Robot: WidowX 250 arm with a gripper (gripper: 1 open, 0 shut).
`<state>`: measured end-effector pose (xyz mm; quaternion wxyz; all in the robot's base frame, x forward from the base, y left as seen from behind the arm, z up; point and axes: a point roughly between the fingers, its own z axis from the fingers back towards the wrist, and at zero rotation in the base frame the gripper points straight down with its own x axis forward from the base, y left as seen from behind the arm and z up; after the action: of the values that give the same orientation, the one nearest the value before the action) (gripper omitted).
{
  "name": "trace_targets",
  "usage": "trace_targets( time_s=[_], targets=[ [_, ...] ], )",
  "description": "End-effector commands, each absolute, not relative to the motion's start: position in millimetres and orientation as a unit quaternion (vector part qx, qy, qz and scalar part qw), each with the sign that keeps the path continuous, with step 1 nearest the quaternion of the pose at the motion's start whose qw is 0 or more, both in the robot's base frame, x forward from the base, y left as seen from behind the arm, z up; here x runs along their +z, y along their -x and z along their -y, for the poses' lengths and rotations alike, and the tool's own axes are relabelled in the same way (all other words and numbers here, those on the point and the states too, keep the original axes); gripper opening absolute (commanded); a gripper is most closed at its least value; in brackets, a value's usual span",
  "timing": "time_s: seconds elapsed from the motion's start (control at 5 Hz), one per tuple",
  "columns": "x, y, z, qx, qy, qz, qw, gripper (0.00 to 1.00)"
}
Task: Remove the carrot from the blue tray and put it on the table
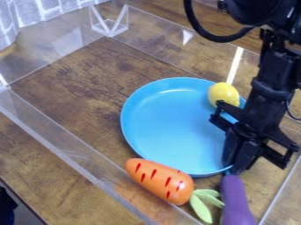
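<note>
Gripper (pixel 237 169) fingers are coming close together low at the right, the black fingertips lying nearly closed just beside the plate's right rim, above the upper end of the eggplant; whether anything is being gripped cannot be told from this view. Nearest the camera, the purple toy eggplant (pixel 235 202) is lying lengthwise at the lower right, its near end running out of view. To its left, the orange toy carrot (pixel 160 180) is resting outside the blue plate, beside the near left part of the rim, its thick body slanting down toward the right. Short red stripes are crossing the carrot body, and pale green leaves (pixel 206 206) are spreading from its right end, close to the eggplant. A low clear acrylic wall (pixel 70 145) is running diagonally along the left side. Behind the carrot, the round, shallow blue plate (pixel 171 127) is occupying the middle of the scene, its smooth inner surface showing. The yellow toy lemon (pixel 223 94) is sitting at the plate's far right edge, near the black robot arm (pixel 273 75). Beyond the plate, the dark brown wood-grain desk (pixel 77 83) is extending toward the far acrylic wall (pixel 177 35), and a black cable (pixel 202 33) is curving down and across near the top.
</note>
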<state>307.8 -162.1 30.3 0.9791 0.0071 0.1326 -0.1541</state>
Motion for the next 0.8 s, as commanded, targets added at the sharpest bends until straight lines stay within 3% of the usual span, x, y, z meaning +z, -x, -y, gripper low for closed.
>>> trace_targets(
  time_s=[0.0,0.6],
  targets=[
    [58.7,-311,171,-0.170,-0.001,-0.099,0.980,0.00],
    [75.1,-308,172,-0.186,-0.017,-0.099,0.977,0.00]
  ],
)
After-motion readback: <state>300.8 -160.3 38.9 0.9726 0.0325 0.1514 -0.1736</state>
